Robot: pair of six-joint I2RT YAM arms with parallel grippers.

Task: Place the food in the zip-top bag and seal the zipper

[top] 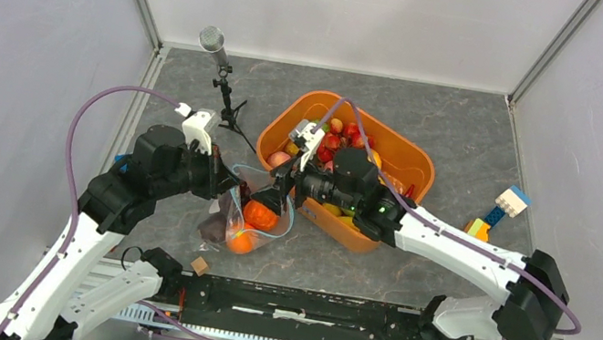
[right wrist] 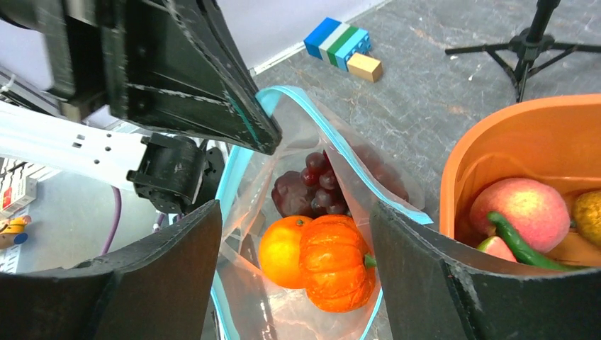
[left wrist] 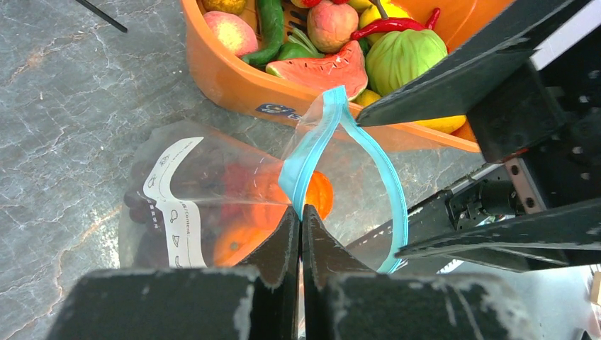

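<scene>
Left tool clamps the zip-top bag open, right tool gapes empty over bagged pumpkin; food in the orange bin and unsealed zipper remain.

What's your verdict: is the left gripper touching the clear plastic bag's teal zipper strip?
Touching. The left wrist view shows the shut left gripper pinching the teal zipper strip at its tips.
</scene>
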